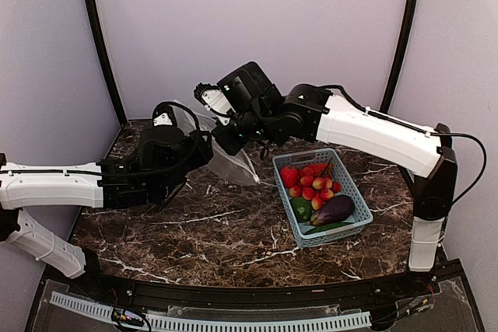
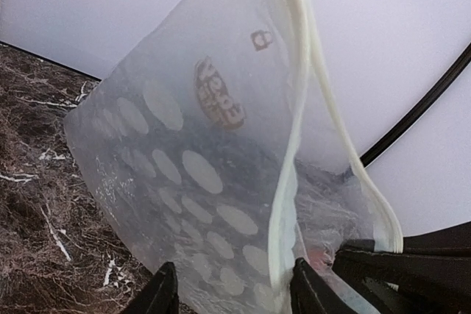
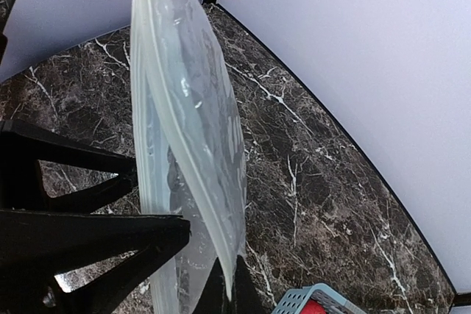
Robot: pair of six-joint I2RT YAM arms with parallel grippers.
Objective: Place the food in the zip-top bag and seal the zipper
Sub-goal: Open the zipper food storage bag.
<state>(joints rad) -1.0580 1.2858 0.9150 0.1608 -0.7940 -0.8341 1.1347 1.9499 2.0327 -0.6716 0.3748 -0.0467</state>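
My right fingers [image 3: 147, 237] are clamped on the zip-top bag [image 2: 184, 167] over the bench [image 3: 309, 182]. My left fingers [image 2: 163, 293] stand apart, its zipper [image 2: 294, 108] between them.

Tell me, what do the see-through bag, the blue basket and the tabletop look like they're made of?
Bag: thin, soft, clear plastic with a glossy finish. It creases and sags, and what lies behind it shows through.
Basket: light-blue moulded plastic, apparently rigid, with slotted walls.
Tabletop: dark brown with white veins and slightly shiny. It could be marble or a marble-look laminate; I cannot tell which.
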